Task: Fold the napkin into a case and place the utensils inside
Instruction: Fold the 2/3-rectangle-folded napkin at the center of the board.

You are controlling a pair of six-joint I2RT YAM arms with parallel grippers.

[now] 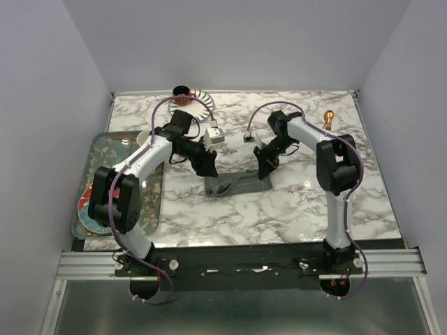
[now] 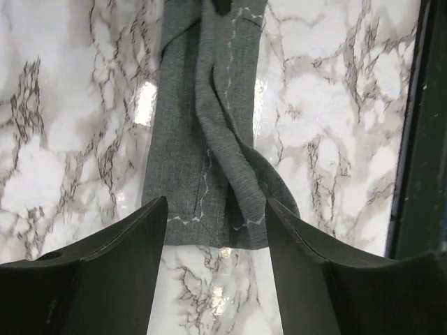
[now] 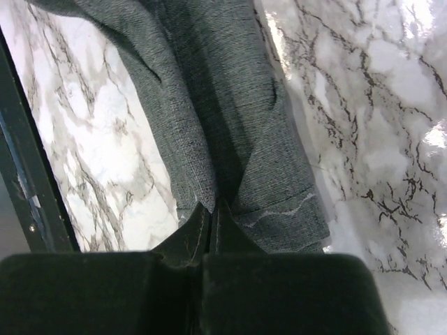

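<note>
The dark grey napkin [image 1: 237,185] lies folded into a long narrow strip mid-table, with a loose twisted fold along its top [image 2: 209,105]. My left gripper [image 1: 207,167] is open. In the left wrist view it [image 2: 216,202] straddles the strip's hemmed left end well above the marble. My right gripper [image 1: 267,162] is at the strip's right end. In the right wrist view it [image 3: 211,209] is shut, pinching a fold at the napkin's [image 3: 209,105] end. One gold-copper utensil [image 1: 327,118] lies at the far right. I cannot make out the second one.
An orange cup on a striped saucer [image 1: 185,95] stands at the back edge. A patterned tray [image 1: 155,209] with plates lies along the left side, under the left arm. The table's dark front rail [image 2: 419,139] runs well in front of the napkin.
</note>
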